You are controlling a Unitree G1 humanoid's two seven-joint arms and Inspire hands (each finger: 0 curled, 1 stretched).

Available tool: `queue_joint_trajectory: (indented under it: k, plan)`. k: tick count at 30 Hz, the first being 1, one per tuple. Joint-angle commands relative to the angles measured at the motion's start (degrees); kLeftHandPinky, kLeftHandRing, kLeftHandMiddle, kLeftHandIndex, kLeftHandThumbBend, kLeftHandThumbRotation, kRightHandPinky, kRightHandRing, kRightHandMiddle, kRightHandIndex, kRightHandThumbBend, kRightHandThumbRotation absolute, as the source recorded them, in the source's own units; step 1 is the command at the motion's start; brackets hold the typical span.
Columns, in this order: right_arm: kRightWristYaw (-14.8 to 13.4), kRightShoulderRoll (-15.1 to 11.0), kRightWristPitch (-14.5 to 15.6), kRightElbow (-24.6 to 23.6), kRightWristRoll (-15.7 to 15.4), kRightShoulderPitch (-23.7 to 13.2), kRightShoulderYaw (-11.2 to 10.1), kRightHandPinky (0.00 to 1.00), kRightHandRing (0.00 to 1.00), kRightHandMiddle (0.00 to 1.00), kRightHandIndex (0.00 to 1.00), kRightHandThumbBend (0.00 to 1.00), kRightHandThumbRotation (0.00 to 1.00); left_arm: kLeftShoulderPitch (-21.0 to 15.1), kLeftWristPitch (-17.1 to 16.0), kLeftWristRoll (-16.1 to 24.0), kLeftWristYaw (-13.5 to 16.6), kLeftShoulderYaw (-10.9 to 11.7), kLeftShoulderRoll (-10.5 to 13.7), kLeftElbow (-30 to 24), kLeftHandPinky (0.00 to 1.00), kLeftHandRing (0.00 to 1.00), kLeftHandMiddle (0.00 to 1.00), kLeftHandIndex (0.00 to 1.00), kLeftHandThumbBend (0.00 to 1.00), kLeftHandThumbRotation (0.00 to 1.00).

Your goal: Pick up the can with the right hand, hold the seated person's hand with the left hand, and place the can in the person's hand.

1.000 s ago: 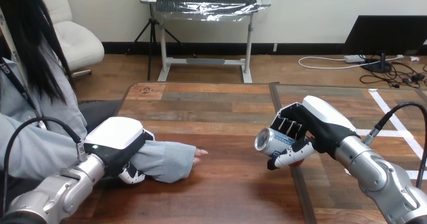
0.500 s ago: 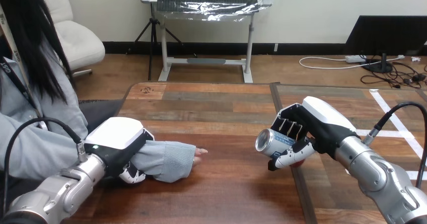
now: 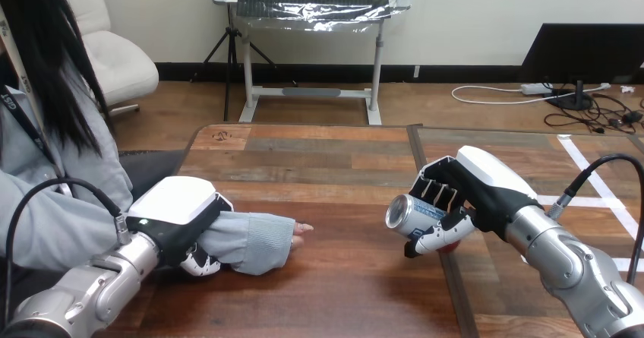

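Facing left: silver can [image 3: 408, 214] with blue print.

Left hand [image 3: 173, 203] and right hand [image 3: 486, 180]: black, white-shelled, on silver forearms [image 3: 566, 260].

Bright even light, prob. overhead; glint on can [image 3: 405, 213].

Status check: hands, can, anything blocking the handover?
Left hand clasps person's wrist. Right hand grips can, tipped sideways. Nothing between can and person's hand.
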Motion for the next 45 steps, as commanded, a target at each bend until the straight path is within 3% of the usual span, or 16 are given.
queue_joint_trajectory:
  k: [1, 10, 21, 45]
  plan:
    - [-0.4, -0.5, -0.4, -2.1, 0.5, -4.5, -1.4, 0.40, 0.43, 0.49, 0.48, 0.84, 0.00, -0.3, -0.4, -1.1, 0.4, 0.2, -0.6, -2.7, 0.39, 0.42, 0.46, 0.49, 0.84, 0.00]
    - [-0.7, -0.1, -0.8, -1.7, 0.5, -4.7, -1.3, 0.41, 0.44, 0.50, 0.48, 0.84, 0.00, 0.1, -2.0, -2.0, 1.9, 0.8, -0.3, -3.7, 0.38, 0.40, 0.45, 0.48, 0.86, 0.00]
    - [-0.1, 0.2, -0.5, -1.8, 0.5, -5.1, -1.1, 0.43, 0.46, 0.50, 0.48, 0.83, 0.00, 0.5, -2.9, -3.1, 1.5, 1.3, 0.3, -6.1, 0.36, 0.39, 0.43, 0.46, 0.86, 0.00]
    - [-0.7, 1.2, 0.2, -1.7, -2.2, -6.8, 0.4, 0.50, 0.49, 0.51, 0.49, 0.84, 0.00, 2.8, -2.1, -5.9, -2.9, 3.9, 1.3, -16.3, 0.37, 0.39, 0.44, 0.46, 0.87, 0.00]
